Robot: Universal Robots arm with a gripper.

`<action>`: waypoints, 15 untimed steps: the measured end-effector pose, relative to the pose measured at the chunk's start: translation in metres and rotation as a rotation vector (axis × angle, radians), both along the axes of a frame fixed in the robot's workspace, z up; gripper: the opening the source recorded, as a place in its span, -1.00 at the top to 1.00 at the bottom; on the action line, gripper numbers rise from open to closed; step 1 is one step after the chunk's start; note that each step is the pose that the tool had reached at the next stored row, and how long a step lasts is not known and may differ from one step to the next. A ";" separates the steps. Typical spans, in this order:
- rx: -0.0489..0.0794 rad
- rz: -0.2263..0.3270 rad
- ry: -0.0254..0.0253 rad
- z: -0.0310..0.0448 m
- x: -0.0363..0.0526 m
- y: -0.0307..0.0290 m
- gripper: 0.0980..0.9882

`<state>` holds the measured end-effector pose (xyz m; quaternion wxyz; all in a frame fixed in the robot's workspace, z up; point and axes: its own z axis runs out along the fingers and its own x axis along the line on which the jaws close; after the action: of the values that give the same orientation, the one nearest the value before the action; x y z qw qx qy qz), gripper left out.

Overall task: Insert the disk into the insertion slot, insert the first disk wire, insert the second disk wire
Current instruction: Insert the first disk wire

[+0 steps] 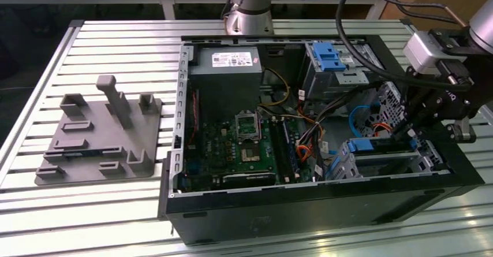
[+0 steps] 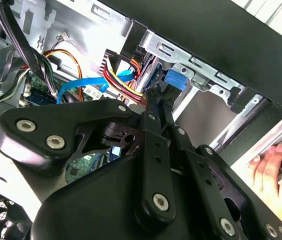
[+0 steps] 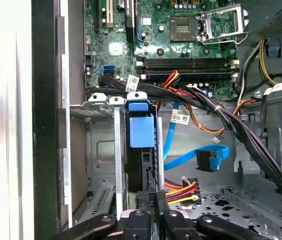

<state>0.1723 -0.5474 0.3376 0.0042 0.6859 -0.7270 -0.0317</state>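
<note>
The disk (image 1: pixel 381 146), in its bright blue carrier, sits inside the silver insertion slot (image 1: pixel 343 166) at the case's corner nearest the exterior view's right. In the first wrist view the disk (image 3: pixel 141 131) shows edge-on between the cage rails (image 3: pixel 103 104). My gripper (image 1: pixel 407 134) hangs over the disk's end. In both wrist views its fingers (image 3: pixel 151 197) (image 2: pixel 156 97) are shut on a black connector with red, yellow and black wires (image 3: pixel 183 190), held at the disk's edge. A blue flat wire (image 3: pixel 210 156) with its connector lies loose beside the cage.
The open computer case (image 1: pixel 308 211) holds a motherboard (image 1: pixel 246 147), black cable bundles (image 3: pixel 240 130) and a taller grey bay with a blue latch (image 1: pixel 327 58). A grey fixture plate (image 1: pixel 100 136) lies on the slatted table. A person's hand (image 2: pixel 275 172) is outside the case wall.
</note>
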 end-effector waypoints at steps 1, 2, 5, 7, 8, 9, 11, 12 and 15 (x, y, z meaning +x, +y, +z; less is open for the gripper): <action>0.000 0.000 0.0000 0.0000 0.0000 0.0000 0.85; 0.000 0.000 0.0000 0.0000 0.0000 0.0001 0.85; 0.001 0.000 0.0000 0.0003 0.0000 0.0002 0.85; 0.002 0.000 0.0000 0.0000 0.0000 0.0002 0.85; 0.002 0.000 0.0000 -0.0002 0.0000 0.0002 0.85; 0.002 0.000 0.0000 -0.0004 0.0001 0.0002 0.85; 0.002 0.000 -0.0001 -0.0009 0.0001 0.0002 0.85; 0.002 0.000 0.0000 -0.0011 0.0000 0.0002 0.85; 0.002 0.000 0.0000 -0.0018 0.0000 0.0002 0.85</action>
<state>0.1723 -0.5472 0.3359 0.0035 0.6859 -0.7270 -0.0324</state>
